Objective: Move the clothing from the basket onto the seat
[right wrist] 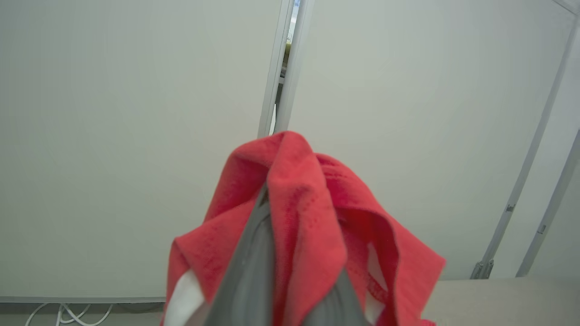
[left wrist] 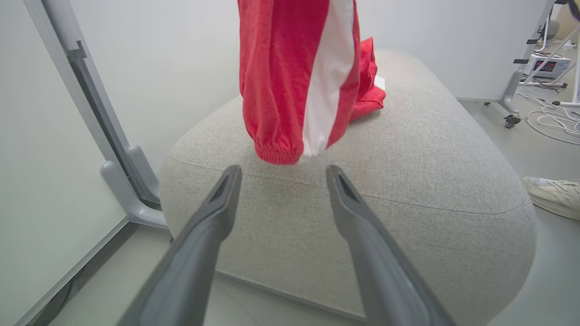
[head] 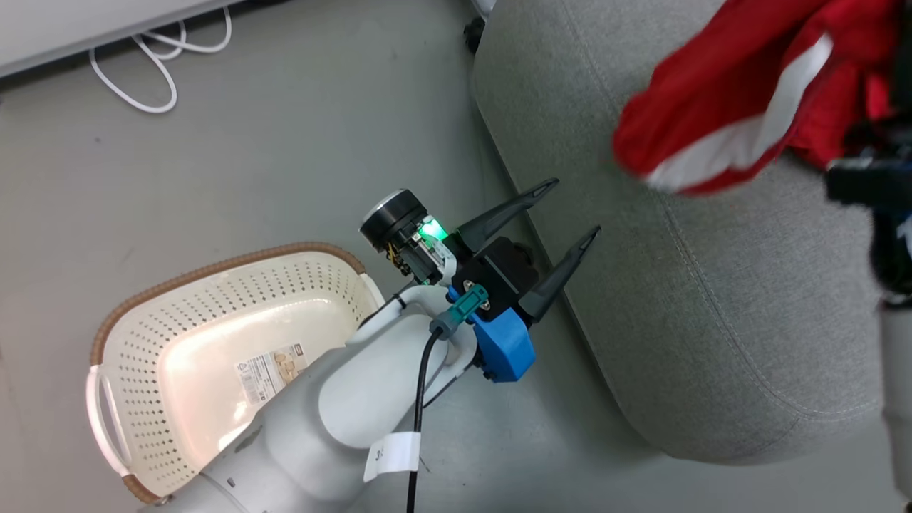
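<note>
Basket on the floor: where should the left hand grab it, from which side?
I'd take the white side handle of the basket, from above: the basket sits upright, mouth open, and the handle's slot should admit one finger. The left hand is open.

The seat (head: 712, 306), at 3 o'clock in the head view, is wearing a light grey woven cloth, matt and faintly coarse, with a stitched seam (left wrist: 408, 200) running along it. The striped garment (head: 712, 92), at 1 o'clock, is showing soft red fabric with a matt, slightly fuzzy weave and a smoother white stripe. In the left wrist view its cuff (left wrist: 276, 154) is puckering with elastic. The basket (head: 235, 285), at 8 o'clock, is gleaming as smooth cream plastic, perforated, its rim (head: 214, 268) looking like brown wickerwork. A paper label (head: 274, 370) is sticking to its bottom. The left gripper (head: 573, 208) is presenting matt dark grey fingers (left wrist: 213, 226), a matt blue plastic block (head: 507, 345) and a glossy white forearm shell (head: 370, 399). The floor (head: 285, 142) is lying smooth and dull grey.
</note>
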